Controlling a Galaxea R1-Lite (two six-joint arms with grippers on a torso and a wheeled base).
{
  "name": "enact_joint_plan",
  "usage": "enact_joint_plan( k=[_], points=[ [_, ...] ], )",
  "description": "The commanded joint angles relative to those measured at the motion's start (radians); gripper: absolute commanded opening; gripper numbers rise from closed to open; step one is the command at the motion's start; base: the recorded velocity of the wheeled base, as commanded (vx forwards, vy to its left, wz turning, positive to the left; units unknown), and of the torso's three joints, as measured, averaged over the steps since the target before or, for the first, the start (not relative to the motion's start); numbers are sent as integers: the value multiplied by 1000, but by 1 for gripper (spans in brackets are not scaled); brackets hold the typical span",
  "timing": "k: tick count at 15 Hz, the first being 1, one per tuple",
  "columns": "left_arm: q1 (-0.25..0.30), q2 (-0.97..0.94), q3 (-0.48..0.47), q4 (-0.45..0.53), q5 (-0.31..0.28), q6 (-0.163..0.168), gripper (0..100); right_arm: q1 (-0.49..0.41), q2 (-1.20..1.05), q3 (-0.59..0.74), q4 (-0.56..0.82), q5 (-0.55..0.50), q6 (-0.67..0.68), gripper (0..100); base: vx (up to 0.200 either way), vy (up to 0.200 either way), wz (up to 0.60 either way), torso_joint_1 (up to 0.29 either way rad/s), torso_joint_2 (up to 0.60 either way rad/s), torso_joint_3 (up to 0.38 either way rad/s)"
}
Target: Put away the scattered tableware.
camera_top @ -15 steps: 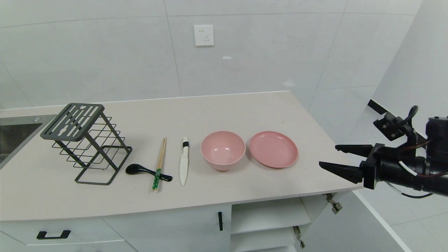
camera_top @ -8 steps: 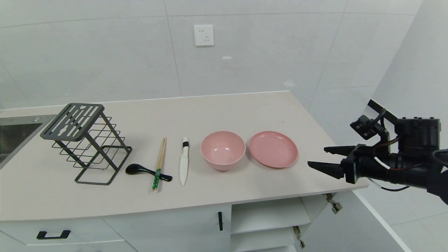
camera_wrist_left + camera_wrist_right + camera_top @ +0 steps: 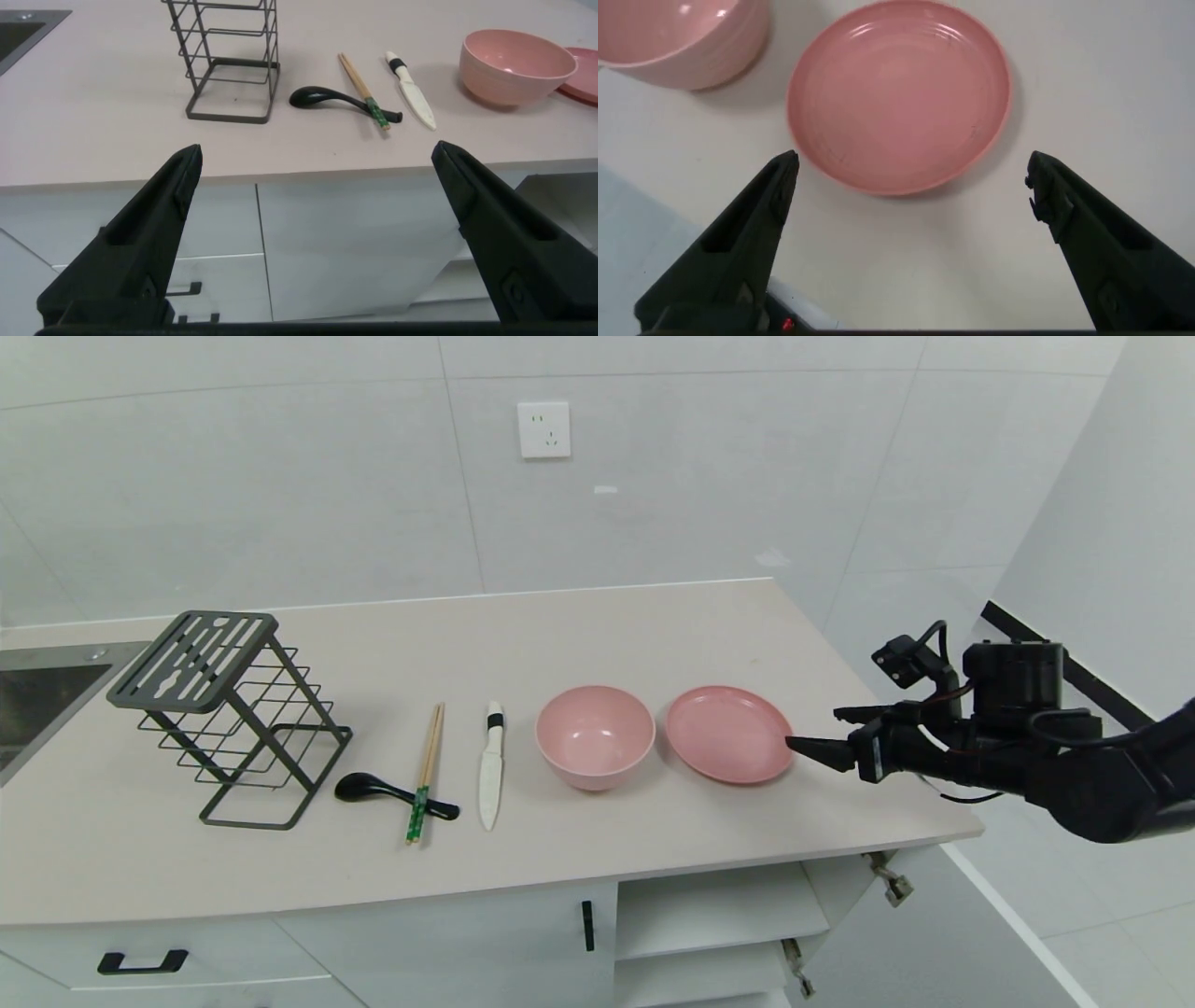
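1. R hand [image 3: 812, 728]: fingers spread wide, holding nothing. It sits low over the worktop [image 3: 607, 625], right of the pink bowl [image 3: 595, 735], w/ the plate between hand and bowl.
2. Pink plate [image 3: 730, 733]: flat on worktop, just right of bowl. Rims are v. close; can't tell if they touch. R hand's lower fingertip is at the plate rim on the side away from bowl; contact unclear. In the R wrist view the plate lies ahead of the hand, within the span of its two fingers.
3. L hand [image 3: 316, 149]: also wide open, empty. It is out past the worktop's front edge, front-left of bowl, well apart from it.
4. White knife [image 3: 491, 765]: near bowl's left, black-banded handle toward the wall, blade tip toward front edge.
5. Chopsticks [image 3: 426, 770]: a pair left of bowl beyond the knife, approx. parallel to it, green ends frontward, lying across the spoon's handle.
6. Black spoon [image 3: 373, 791]: left of bowl, scoop end pointing away from it.
7. Dark wire rack [image 3: 229, 709]: upright, far left of bowl, just past the spoon.
8. Misc.: sink [image 3: 37, 695] corner far left of bowl; wall socket [image 3: 543, 429] on tiles behind bowl; open shelves [image 3: 719, 910] below bowl.
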Motion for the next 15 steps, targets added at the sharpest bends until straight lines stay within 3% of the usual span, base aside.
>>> enact_joint_plan(
  k=[1, 10, 15],
  points=[
    [0, 1, 0, 0, 1, -1, 100, -1, 93, -51, -1, -3, 0, 100, 0, 0, 0, 0, 0, 0],
    [0, 1, 0, 0, 1, -1, 100, 4, 302, -263, -13, -26, 9, 100, 0, 0, 0, 0, 0, 0],
    [0, 1, 0, 0, 1, 0, 100, 24, 340, -290, -15, -27, 11, 100, 0, 0, 0, 0, 0, 0]
  ],
)
